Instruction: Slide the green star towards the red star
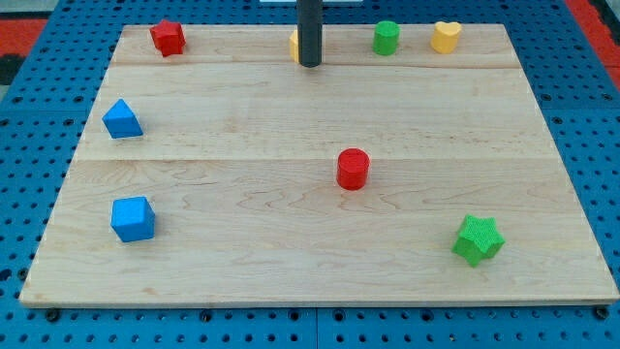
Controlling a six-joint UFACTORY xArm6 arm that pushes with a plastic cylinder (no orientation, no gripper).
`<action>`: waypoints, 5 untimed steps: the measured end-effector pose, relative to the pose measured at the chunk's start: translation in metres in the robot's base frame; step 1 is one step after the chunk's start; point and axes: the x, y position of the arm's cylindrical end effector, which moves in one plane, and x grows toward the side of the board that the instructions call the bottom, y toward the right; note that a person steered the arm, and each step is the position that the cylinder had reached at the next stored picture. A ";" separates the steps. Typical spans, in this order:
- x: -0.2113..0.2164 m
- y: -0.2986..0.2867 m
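Desk (291,116): pale wood, visible grain, joined planks, smooth satin finish. Surround (39,320): blue perforated panel, looks plastic or painted metal, matt. Rod (309,29): dark, smooth, slight sheen, material unclear. Green star (479,239), red star (168,38), red cylinder (353,169), blue cube (133,218): solid-colour blocks, matt, plastic-looking, star faces faintly ridged.

I have just one camera. It sits high in front of the wooden board (320,126) and looks down at a slant. It is far enough back to see nearly all of the board, with the blue floor (39,107) around it. The board's far edge is at the view's top.
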 end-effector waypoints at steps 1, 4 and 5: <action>-0.025 0.000; 0.182 0.120; 0.204 0.124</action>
